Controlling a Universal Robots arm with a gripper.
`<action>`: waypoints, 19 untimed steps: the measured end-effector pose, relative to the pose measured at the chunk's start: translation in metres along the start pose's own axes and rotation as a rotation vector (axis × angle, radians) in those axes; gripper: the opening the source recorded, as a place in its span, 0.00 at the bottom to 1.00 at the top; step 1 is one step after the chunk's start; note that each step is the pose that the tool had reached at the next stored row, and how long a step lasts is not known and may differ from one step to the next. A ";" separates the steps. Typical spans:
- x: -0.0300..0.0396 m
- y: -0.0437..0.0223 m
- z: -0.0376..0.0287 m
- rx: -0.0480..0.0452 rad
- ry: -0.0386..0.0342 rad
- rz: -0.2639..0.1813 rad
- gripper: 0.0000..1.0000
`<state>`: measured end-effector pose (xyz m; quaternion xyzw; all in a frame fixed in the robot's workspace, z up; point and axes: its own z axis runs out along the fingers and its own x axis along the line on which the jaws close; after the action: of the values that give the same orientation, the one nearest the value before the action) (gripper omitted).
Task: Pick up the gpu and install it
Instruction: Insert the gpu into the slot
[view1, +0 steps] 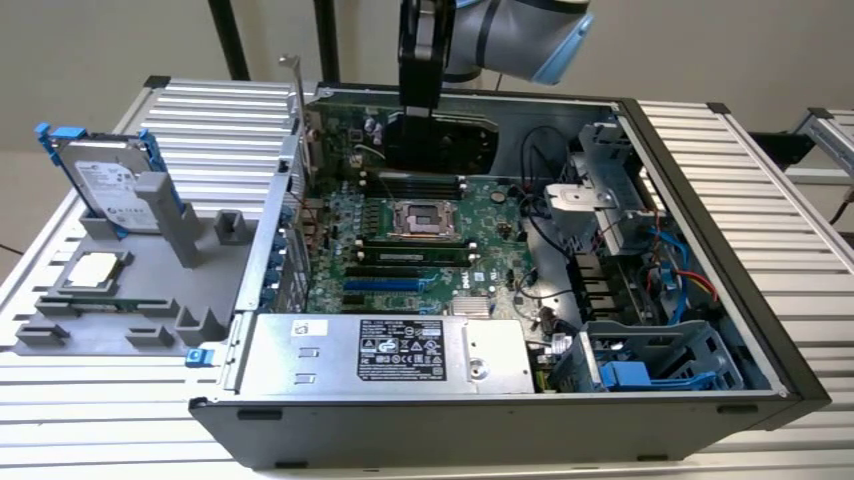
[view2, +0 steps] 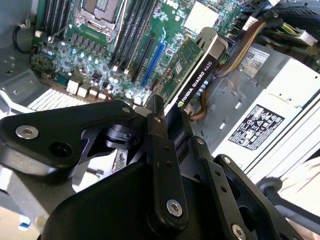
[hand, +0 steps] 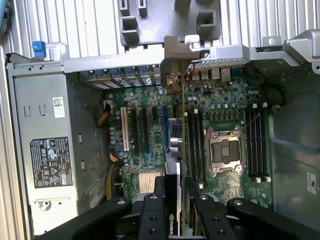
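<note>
With black metal hand (view2: 172, 117) pinched onto thin green-and-black gpu card (view2: 197, 70), holds it edgewise over green motherboard (hand: 145, 145) inside open grey computer case (view1: 697, 200) on ribbed silver counter (view1: 747, 140).

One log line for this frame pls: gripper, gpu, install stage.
gripper: jaws shut on gpu | gpu: held over motherboard inside open case | install: not yet seated

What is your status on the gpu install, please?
Jaws shut on the gpu. Card hangs above the motherboard, not yet seated. Nothing seen blocking the slots.
</note>
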<state>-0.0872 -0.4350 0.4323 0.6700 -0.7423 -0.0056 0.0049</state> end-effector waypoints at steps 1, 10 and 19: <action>0.0000 0.0000 0.0002 0.0000 0.0001 0.000 0.00; 0.0000 0.0000 0.0023 0.0000 0.0000 0.000 0.00; 0.0000 -0.0001 0.0055 0.0000 0.0000 0.000 0.00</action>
<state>-0.0872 -0.4350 0.4267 0.6700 -0.7423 -0.0056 0.0049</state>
